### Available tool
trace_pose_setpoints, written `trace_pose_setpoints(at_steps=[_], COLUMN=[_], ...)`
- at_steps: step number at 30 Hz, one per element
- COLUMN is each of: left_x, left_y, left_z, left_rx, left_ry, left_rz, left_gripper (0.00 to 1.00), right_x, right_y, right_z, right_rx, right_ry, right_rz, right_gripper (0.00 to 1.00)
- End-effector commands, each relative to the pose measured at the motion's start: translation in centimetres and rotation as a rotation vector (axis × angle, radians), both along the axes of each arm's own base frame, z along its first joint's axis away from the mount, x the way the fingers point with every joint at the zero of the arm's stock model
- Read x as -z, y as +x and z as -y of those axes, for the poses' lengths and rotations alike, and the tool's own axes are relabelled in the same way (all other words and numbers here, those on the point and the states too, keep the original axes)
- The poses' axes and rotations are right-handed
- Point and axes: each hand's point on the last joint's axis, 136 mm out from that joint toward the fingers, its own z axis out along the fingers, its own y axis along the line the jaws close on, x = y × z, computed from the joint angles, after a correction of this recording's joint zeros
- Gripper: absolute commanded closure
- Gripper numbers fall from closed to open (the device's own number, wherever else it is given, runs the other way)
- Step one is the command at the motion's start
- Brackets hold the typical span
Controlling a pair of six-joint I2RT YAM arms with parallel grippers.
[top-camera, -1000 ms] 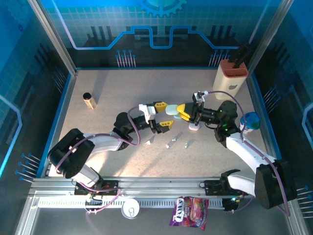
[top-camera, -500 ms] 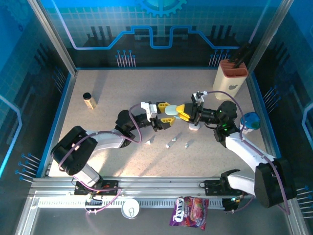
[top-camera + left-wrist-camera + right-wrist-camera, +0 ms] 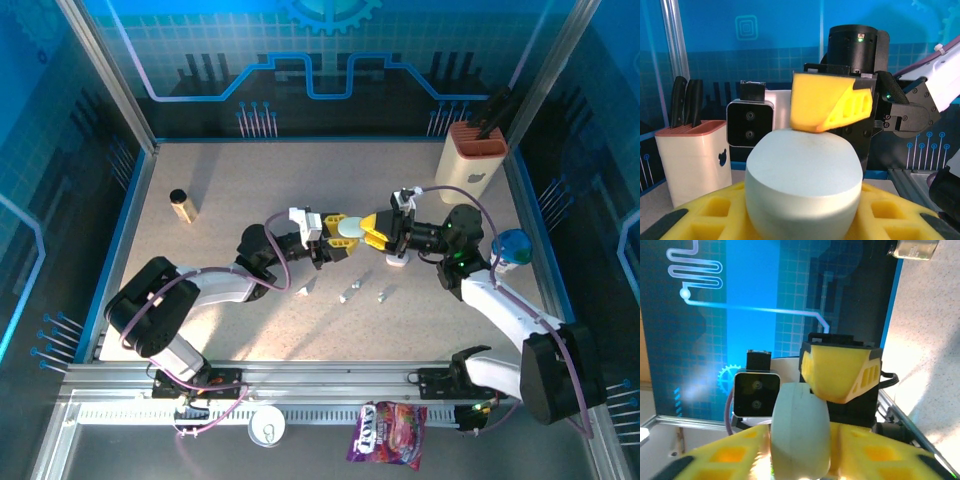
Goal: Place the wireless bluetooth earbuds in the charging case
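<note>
A pale blue-green charging case point(image 3: 349, 226) hangs above the middle of the table between both grippers. My left gripper point(image 3: 343, 233) comes from the left, and in the left wrist view its yellow fingers point(image 3: 700, 215) press both narrow sides of the case point(image 3: 802, 170). My right gripper point(image 3: 368, 230) faces it from the right. Its jaws flank the wide sides of the case point(image 3: 800, 425) with a bright sliver of gap at the left pad. Four small white earbuds point(image 3: 345, 293) lie on the table just below.
A second small white and pink case point(image 3: 397, 262) lies under the right gripper. A knife block point(image 3: 472, 160) stands at the back right, a small dark-capped bottle point(image 3: 180, 206) at the left, a blue object point(image 3: 512, 245) at the right edge.
The left gripper's fingers have come together on the case. The right gripper's fingers have spread apart from it. The case has stayed at about the same place.
</note>
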Motion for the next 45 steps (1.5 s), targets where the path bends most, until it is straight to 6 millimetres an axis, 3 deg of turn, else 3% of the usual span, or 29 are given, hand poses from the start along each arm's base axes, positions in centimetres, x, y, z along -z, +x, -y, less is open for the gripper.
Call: trace_pose_setpoints(at_steps=[1,6,11,14,20,31,45], left_x=[-0.8,0.6,1.7,1.8,1.6,1.1,1.0], left_y=[-0.6,-0.8,-1.4,-1.8,-2.0,-2.1,-2.3], left_z=[0.2,0.0,-0.2,-0.4,-0.5,-0.4,-0.3], left_rx=[0.026,0.018,0.042,0.050,0.050,0.065,0.084], left_ry=[-0.007,0.060,0.112,0.116,0.125,0.121,0.120], left_rz=[0.028,-0.021,-0.101,-0.120,-0.132,-0.136,-0.155], left_gripper=[0.66,0.66,0.67,0.67,0.67,0.67,0.67], right_x=[0.0,0.2,-0.1,0.3,-0.5,1.1,1.7], right_y=[-0.2,0.1,0.1,-0.2,-1.1,-0.2,1.2], right_z=[0.2,1.3,2.2,2.2,0.6,1.0,1.5], right_rx=[0.007,0.048,0.054,0.003,-0.069,-0.070,-0.033], right_ry=[-0.068,-0.197,-0.514,-0.750,-0.861,-0.983,-1.050], right_rz=[0.046,0.111,0.446,0.667,0.982,1.028,1.037], right_gripper=[0.43,0.22,0.11,0.05,0.05,0.04,0.04])
